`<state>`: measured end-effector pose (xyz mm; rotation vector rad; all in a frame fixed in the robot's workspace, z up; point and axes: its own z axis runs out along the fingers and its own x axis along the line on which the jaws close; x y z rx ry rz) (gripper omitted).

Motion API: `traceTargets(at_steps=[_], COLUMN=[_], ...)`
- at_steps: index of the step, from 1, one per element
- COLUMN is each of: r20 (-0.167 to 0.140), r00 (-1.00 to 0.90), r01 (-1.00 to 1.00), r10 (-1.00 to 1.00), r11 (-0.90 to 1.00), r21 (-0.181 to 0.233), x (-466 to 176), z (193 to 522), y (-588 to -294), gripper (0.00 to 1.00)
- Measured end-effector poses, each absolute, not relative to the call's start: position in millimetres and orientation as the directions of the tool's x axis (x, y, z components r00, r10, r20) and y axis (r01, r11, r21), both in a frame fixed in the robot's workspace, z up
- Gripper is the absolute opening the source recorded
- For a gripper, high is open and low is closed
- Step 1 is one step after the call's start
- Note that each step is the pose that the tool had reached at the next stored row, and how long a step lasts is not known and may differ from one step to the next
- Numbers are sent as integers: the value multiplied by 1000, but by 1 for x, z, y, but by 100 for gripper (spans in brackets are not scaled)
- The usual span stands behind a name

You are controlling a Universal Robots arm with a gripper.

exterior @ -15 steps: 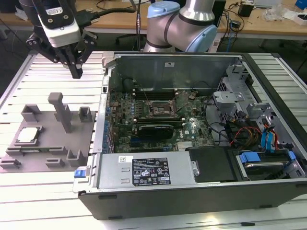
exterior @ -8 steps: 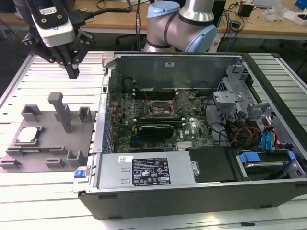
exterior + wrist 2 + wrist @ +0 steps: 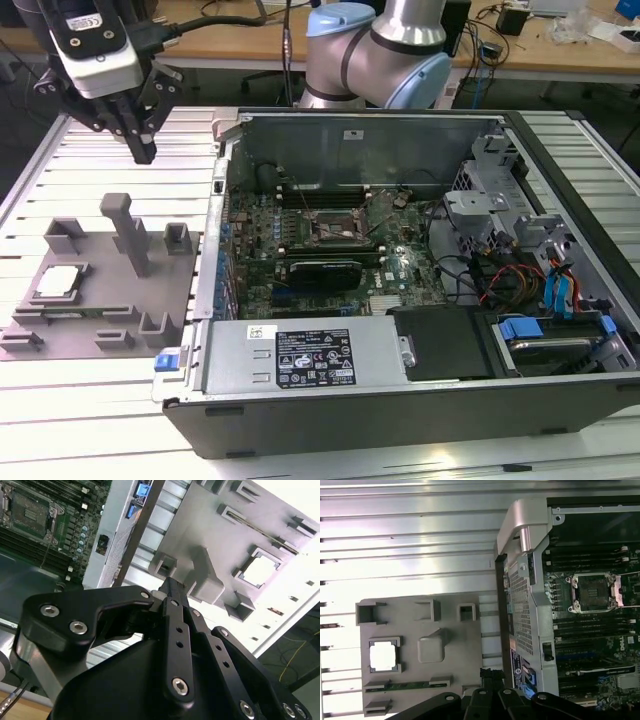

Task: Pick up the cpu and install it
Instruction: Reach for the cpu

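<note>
The claw [image 3: 144, 148] hangs closed and empty above the slatted counter [image 3: 80, 175]. The cpu [image 3: 58, 282] lies flat in the grey fixture [image 3: 100, 305], below the claw and toward the exterior view's left. The motherboard socket [image 3: 335, 228] is well apart, rightward.

The cpu [image 3: 57, 281] is silver-white, the fixture plate [image 3: 105, 298] grey, the motherboard [image 3: 398, 266] green, the hand [image 3: 143, 152] black.
</note>
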<state>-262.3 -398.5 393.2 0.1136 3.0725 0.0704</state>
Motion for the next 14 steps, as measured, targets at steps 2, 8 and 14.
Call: traceTargets(at_steps=[2,8,14], r20=[-65,-67,-67], r00=[-995,-995,-995], r01=[72,72,72], r10=[75,75,75], r11=[996,996,996], r21=[48,48,48], x=[-267,-280,-298], z=[393,392,390], y=[-398,-398,-398], gripper=[11,11,11])
